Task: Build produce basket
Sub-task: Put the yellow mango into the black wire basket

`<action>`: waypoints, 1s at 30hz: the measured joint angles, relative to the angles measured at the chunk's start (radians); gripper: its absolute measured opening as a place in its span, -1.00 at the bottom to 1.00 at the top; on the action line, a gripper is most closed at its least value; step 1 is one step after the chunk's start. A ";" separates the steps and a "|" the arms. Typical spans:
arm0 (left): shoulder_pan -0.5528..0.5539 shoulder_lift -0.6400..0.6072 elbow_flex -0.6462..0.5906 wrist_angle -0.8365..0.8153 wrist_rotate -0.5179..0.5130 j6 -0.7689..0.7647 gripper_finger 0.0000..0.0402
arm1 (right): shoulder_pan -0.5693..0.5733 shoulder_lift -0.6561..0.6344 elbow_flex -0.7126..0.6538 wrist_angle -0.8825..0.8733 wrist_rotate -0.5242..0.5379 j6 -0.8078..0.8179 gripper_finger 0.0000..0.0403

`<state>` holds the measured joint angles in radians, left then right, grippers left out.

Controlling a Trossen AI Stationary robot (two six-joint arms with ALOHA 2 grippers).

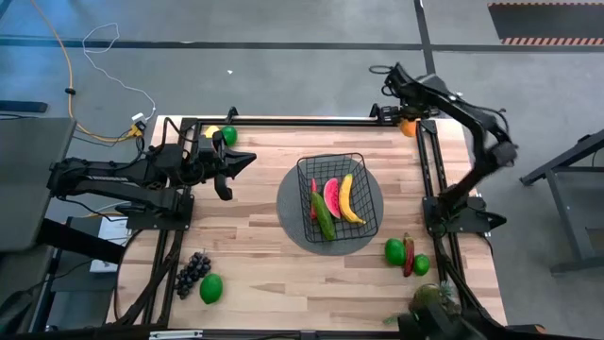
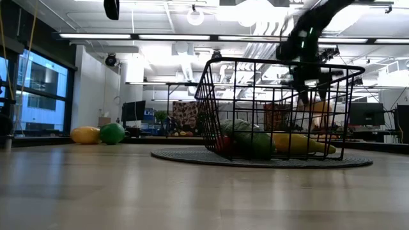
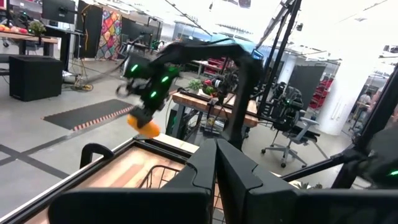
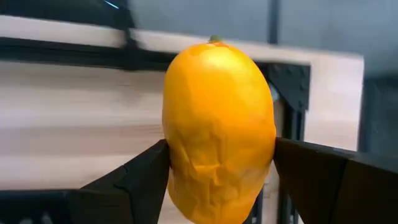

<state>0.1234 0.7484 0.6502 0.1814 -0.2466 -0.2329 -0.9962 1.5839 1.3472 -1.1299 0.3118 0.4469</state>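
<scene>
The black wire basket [image 1: 330,194] stands on a round grey mat in the middle of the table. It holds a banana [image 1: 349,198], a watermelon slice [image 1: 331,196], a cucumber [image 1: 324,219] and a red chili. My right gripper [image 1: 408,123] is at the table's far right corner, shut on an orange-yellow fruit [image 4: 217,124]. The fruit also shows in the left wrist view [image 3: 148,126]. My left gripper [image 1: 247,161] hovers left of the basket, shut and empty, pointing toward the table's right edge. My right gripper pinches the orange-yellow fruit's two opposite sides [image 4: 177,168] between its two fingers [image 4: 146,177], around the fruit's lower half. The fruit stands up out of the fingers, its stem end away from the wrist. In the left wrist view it hangs clear above the table's corner.
Two green fruits [image 1: 394,250] and a red chili [image 1: 408,255] lie near the right edge. Purple grapes [image 1: 193,272] and a green fruit [image 1: 211,288] lie near left. A yellow and a green fruit [image 1: 226,135] lie far left. A pineapple lies near right.
</scene>
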 joint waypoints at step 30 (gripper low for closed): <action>0.000 0.000 0.000 -0.005 0.084 0.042 -0.99 | 0.883 -0.741 -0.637 1.344 -0.331 -0.104 0.25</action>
<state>0.1238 0.7483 0.6502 0.1768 -0.1623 -0.1907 -0.1134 0.8430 0.7100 0.2141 -0.0188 0.3426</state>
